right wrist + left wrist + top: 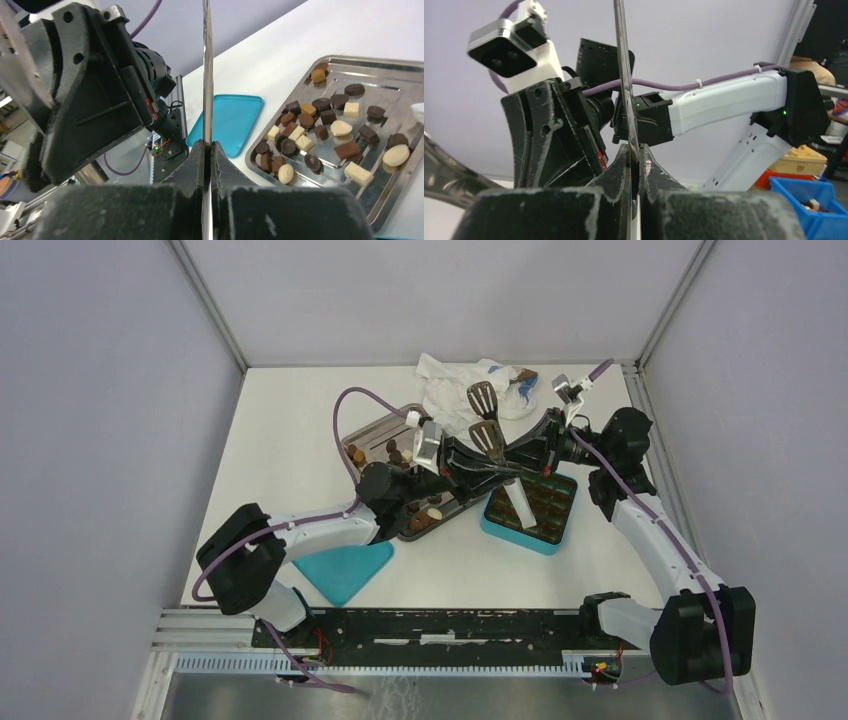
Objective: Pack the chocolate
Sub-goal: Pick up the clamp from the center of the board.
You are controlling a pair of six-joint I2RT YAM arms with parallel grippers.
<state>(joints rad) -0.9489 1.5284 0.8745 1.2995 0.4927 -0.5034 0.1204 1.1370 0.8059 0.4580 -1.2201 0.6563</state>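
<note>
Chocolate pieces lie loose in a shiny silver metal tray on the white tabletop. They are small bites in dark brown, light brown and cream-white. A teal square box with little holes sits just beside the tray. Its dark holes seem to be empty.

The two arms meet in the middle, above the spot where the tray and the box sit side by side. The left end effector reaches past the tray to the box. The right end effector hangs over the box. From the right wrist view, the chocolate lies down and off to the right.

Both end effectors are pinched tight on a thin metal tool, with no gap at the fingers. Each wrist view shows a flat strip edge-on, standing straight out from between the fingertips. From above, two heads with slots point toward the far side, away from the tray. It is hard to tell if this is one tool with two legs or two tools.

The next move is likely for the right end effector to let go, leaving the tool in the left one — right now the heads point the wrong way.
</note>
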